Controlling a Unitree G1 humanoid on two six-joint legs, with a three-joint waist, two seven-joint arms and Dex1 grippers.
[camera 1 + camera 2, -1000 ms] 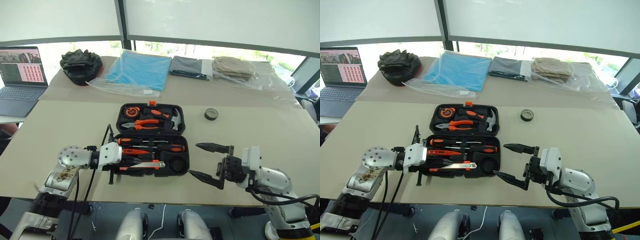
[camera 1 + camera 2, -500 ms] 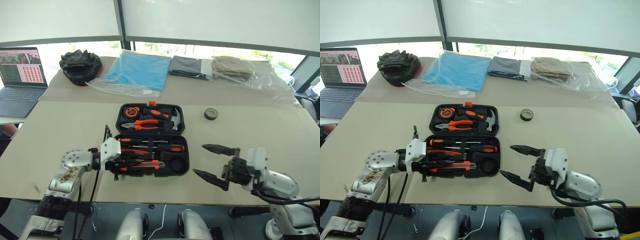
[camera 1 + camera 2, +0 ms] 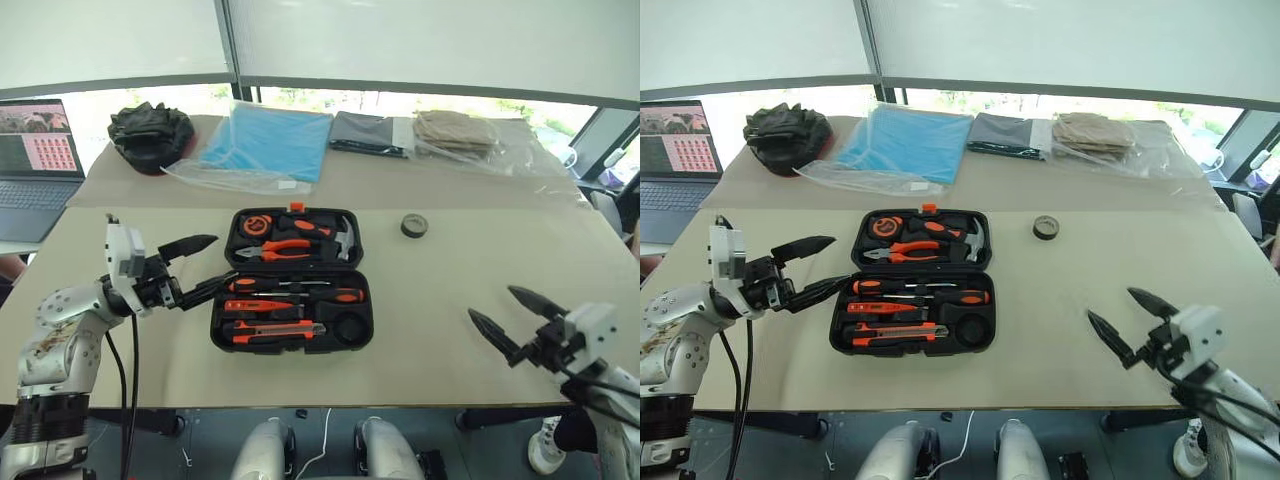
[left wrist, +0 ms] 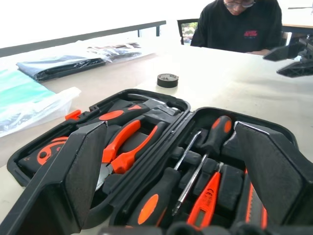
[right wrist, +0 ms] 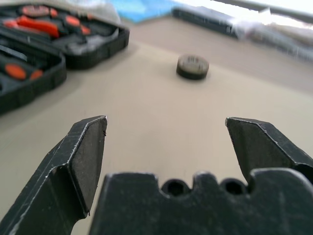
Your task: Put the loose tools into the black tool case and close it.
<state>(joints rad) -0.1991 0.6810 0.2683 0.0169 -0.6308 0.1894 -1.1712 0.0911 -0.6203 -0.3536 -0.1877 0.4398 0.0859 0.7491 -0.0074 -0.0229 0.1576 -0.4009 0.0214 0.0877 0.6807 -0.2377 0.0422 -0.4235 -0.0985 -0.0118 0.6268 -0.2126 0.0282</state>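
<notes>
Beyond open black tool case (image 3: 292, 290), laptop (image 3: 35, 165), black fabric bundle (image 3: 150, 134), folded cloths (image 3: 268, 140).

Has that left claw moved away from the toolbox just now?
Yes. The left gripper has pulled out of the black tool case, leftward past its left edge, and opened.

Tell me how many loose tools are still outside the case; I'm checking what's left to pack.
1. Only the small dark tape roll lies on the table, off the far right corner of the open black tool case. Others may sit hidden beyond view.
</notes>
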